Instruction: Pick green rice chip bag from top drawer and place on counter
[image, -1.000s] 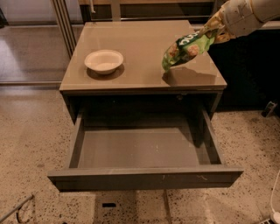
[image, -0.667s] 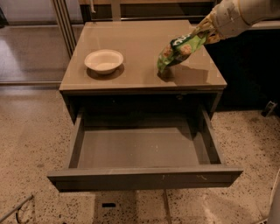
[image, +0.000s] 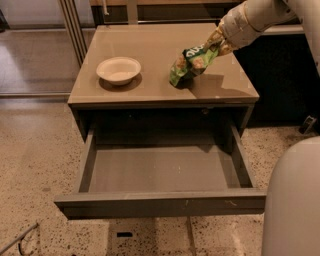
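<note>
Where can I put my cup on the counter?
Bare counter lies behind the white bowl and between bowl and green rice chip bag. The top drawer is empty too. It's crowded at the right, where the gripper holds the bag.

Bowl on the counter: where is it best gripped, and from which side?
Probably the right rim of the bowl, from above, one finger inside and one outside: it stands upright, shallow and open, with a thin lip. That side is nearest the gripper, over the counter at right rear, shut on the bag.

Jaws on bag (image: 192, 65) over counter (image: 150, 47)
</note>
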